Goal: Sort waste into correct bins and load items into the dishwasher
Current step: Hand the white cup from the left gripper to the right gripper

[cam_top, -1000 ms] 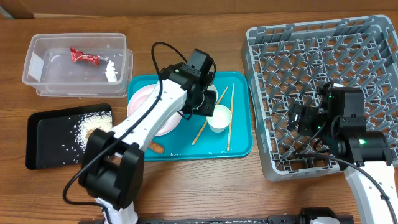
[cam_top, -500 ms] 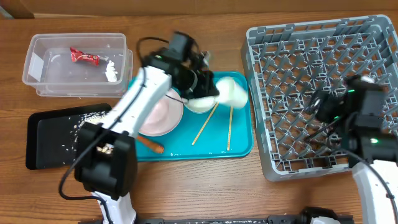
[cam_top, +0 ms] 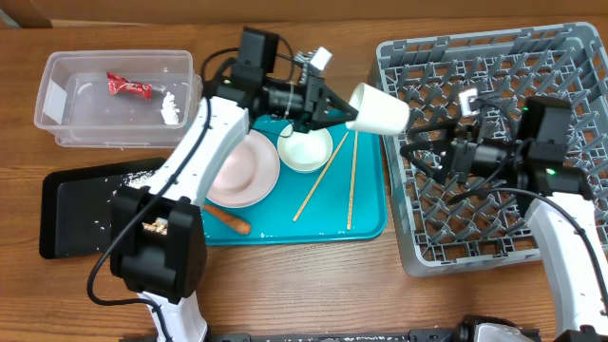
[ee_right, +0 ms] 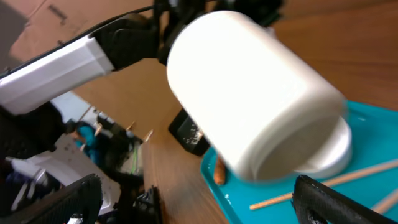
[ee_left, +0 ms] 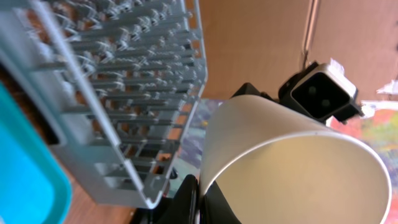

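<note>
The white cup (cam_top: 380, 111), now near rack (cam_top: 475, 42)

The left arm (cam_top: 217, 138) stretches from the near edge of the worktop to its far side, where the wrist turns to the right. Its gripper (cam_top: 340, 108) points sideways, fingers closed on the white cup (cam_top: 380, 111). The right arm (cam_top: 562, 237) bends leftward, wrist level. Its gripper (cam_top: 414, 141) faces the left one with fingers (ee_right: 68, 202) spread wide, holding nothing.
</note>
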